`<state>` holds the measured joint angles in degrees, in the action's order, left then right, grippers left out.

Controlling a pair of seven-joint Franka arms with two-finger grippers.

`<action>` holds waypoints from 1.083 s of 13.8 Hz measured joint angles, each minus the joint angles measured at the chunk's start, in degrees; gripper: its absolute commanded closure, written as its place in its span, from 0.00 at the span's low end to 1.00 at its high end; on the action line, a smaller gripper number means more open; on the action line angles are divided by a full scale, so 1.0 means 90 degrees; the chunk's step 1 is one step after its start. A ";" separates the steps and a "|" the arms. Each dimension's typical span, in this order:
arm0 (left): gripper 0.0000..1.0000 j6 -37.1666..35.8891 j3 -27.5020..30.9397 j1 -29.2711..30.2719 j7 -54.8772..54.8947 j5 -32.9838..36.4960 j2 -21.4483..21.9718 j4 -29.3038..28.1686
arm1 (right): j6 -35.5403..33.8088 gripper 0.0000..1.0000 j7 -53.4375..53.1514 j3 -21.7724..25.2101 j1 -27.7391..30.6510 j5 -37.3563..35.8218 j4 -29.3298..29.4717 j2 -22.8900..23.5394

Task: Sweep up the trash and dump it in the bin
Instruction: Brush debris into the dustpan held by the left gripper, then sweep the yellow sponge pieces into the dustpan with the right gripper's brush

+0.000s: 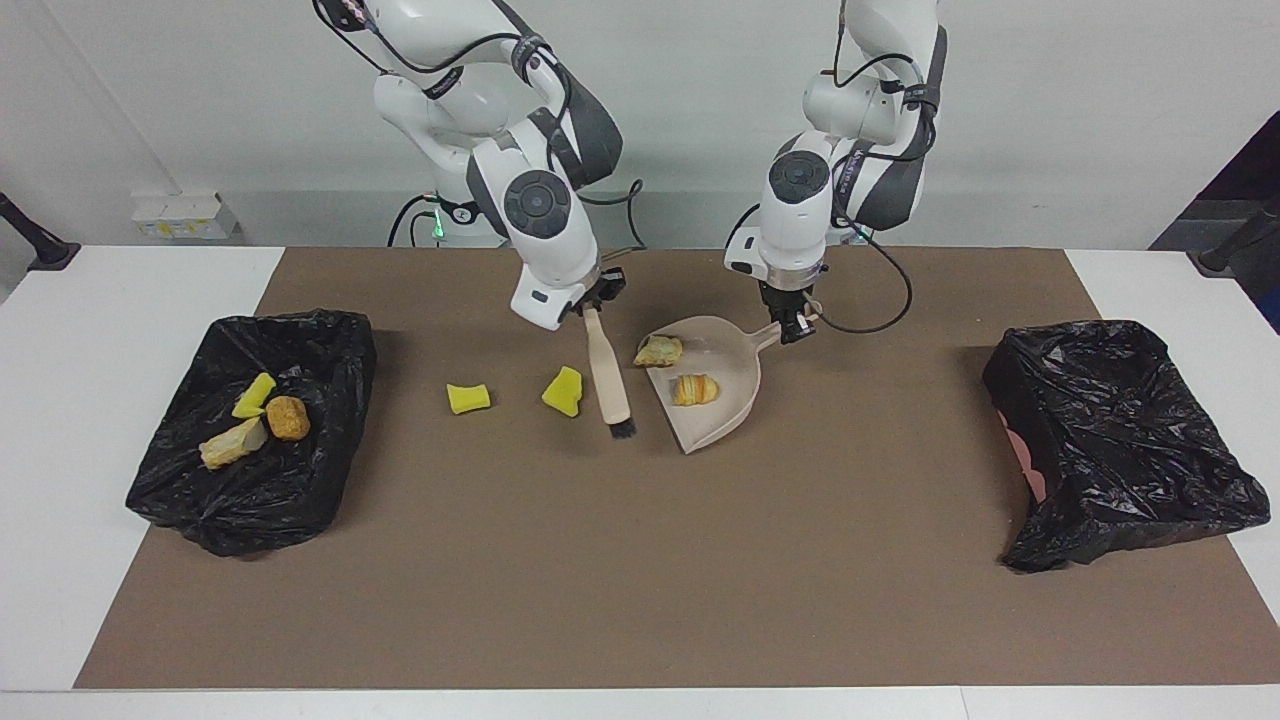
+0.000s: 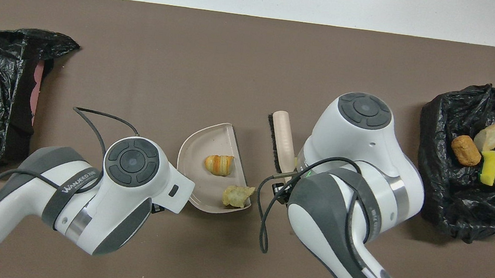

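My left gripper (image 1: 797, 330) is shut on the handle of the beige dustpan (image 1: 725, 410), which rests on the brown mat with two tan trash chunks (image 1: 658, 350) (image 1: 695, 388) in it. My right gripper (image 1: 592, 303) is shut on the beige-handled brush (image 1: 606, 365), whose black bristles (image 1: 622, 430) point down beside the pan's mouth. Two yellow sponge scraps (image 1: 563, 390) (image 1: 468, 398) lie on the mat toward the right arm's end. In the overhead view the dustpan (image 2: 202, 145), its chunks (image 2: 219, 164) (image 2: 237, 195) and the brush (image 2: 283, 145) show; the right arm hides the sponges.
A black-lined bin (image 1: 300, 480) at the right arm's end holds three scraps (image 1: 288, 418). A second black-bagged bin (image 1: 1120, 440) stands at the left arm's end. The brown mat (image 1: 640, 580) covers the white table.
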<state>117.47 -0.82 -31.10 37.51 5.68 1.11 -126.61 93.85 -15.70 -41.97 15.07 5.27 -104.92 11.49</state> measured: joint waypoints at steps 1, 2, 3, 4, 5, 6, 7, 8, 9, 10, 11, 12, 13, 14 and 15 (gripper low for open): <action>1.00 0.0027 -0.0008 -0.0004 0.0000 0.0000 0.0000 -0.0005 | -0.0224 1.00 -0.0229 0.0008 0.0149 -0.0125 -0.0066 -0.0109; 1.00 0.0081 -0.0014 -0.0007 0.0000 0.0000 0.0000 -0.0011 | -0.0349 1.00 -0.0480 0.0013 0.0273 -0.0306 -0.0202 -0.0203; 1.00 0.0132 -0.0021 -0.0018 0.0000 0.0000 0.0000 -0.0016 | -0.0381 1.00 -0.0712 0.0019 0.0390 -0.0437 -0.0407 -0.0311; 1.00 0.0169 -0.0032 -0.0044 -0.0001 0.0000 0.0000 -0.0020 | -0.0381 1.00 -0.0878 0.0024 0.0533 -0.0530 -0.0642 -0.0432; 1.00 0.0216 -0.0035 -0.0096 -0.0008 0.0000 0.0000 -0.0026 | -0.0372 1.00 -0.0965 0.0030 0.0727 -0.0614 -0.0901 -0.0575; 1.00 0.0254 -0.0039 -0.0145 -0.0021 0.0000 -0.0001 -0.0033 | -0.0348 1.00 -0.0973 0.0035 0.0971 -0.0719 -0.1148 -0.0716; 1.00 0.0291 -0.0043 -0.0205 -0.0029 0.0000 -0.0009 -0.0044 | -0.0267 1.00 -0.0973 0.0041 0.1211 -0.0793 -0.1378 -0.0848; 1.00 0.0358 -0.0043 -0.0300 -0.0080 0.0000 -0.0036 -0.0065 | -0.0071 1.00 -0.0973 0.0050 0.1400 -0.0843 -0.1639 -0.1000; 1.00 0.0419 -0.0048 -0.0389 -0.0178 0.0000 -0.0072 -0.0085 | 0.0219 1.00 -0.0973 0.0055 0.1515 -0.0864 -0.1937 -0.1174; 1.00 0.0473 -0.0049 -0.0441 -0.0253 0.0000 -0.0106 -0.0093 | 0.0528 1.00 -0.0958 0.0055 0.1586 -0.0873 -0.2253 -0.1366; 1.00 0.0490 -0.0049 -0.0450 -0.0283 0.0000 -0.0130 -0.0094 | 0.0788 1.00 -0.0879 0.0055 0.1655 -0.0875 -0.2565 -0.1561; 1.00 0.0492 -0.0040 -0.0450 -0.0286 0.0000 -0.0142 -0.0094 | 0.0984 1.00 -0.0685 0.0054 0.1762 -0.0875 -0.2849 -0.1745; 1.00 0.0492 -0.0039 -0.0450 -0.0286 0.0000 -0.0144 -0.0095 | 0.1106 1.00 -0.0496 0.0056 0.1879 -0.0875 -0.3044 -0.1879; 1.00 0.0492 -0.0039 -0.0450 -0.0286 -0.0001 -0.0144 -0.0096 | 0.1208 1.00 -0.0344 0.0057 0.1973 -0.0873 -0.3187 -0.1975; 1.00 0.0492 -0.0039 -0.0450 -0.0286 -0.0001 -0.0144 -0.0099 | 0.1348 1.00 -0.0255 0.0056 0.2016 -0.0870 -0.3319 -0.2023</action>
<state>121.89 -1.18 -35.16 34.93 5.68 -0.19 -127.50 105.99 -17.99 -41.46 33.22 -2.56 -134.79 -6.72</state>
